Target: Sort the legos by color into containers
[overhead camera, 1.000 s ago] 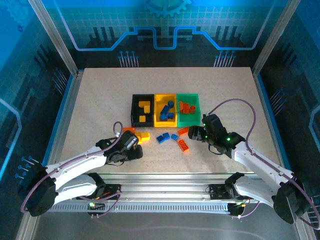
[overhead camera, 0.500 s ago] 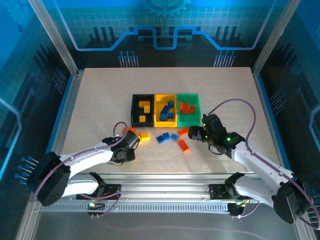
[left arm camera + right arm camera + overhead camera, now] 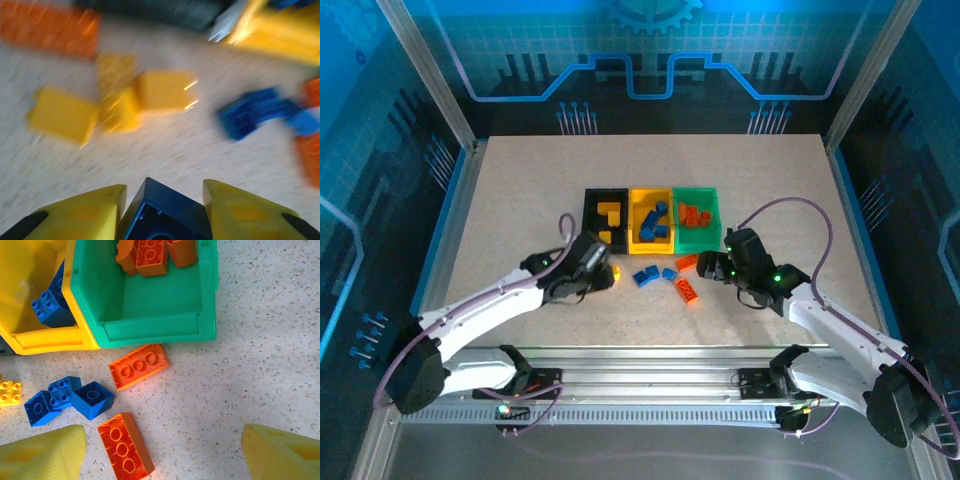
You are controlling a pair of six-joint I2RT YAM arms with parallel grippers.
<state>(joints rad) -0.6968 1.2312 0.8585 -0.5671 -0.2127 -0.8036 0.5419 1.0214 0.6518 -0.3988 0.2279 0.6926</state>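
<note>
1. The left tool point(image 3: 162, 202) is clamped tight on a blue lego point(image 3: 162, 215), pinched between its two yellow fingers just near of the black bin point(image 3: 587, 225).
2. The right tool point(image 3: 160, 452) has its jaws spread wide and carries nothing. It hovers over loose pieces on the near side of the green bin point(image 3: 150, 325).
3. Sorting looks about halfway: the black bin holds yellow bricks, the yellow bin point(image 3: 50, 340) holds blue ones, and the green bin holds orange-red ones. On that showing, the held brick belongs in the yellow bin.
4. Left on the worktop point(image 3: 260, 355) are a few orange-red bricks point(image 3: 138, 366), a huddle of blue bricks point(image 3: 92, 399) and several yellow bricks point(image 3: 62, 115) on the left.
5. One snag is that the blue ones sit touching. Another is that one orange-red brick lies just beside the green bin's near wall, so picks there could be cramped.
</note>
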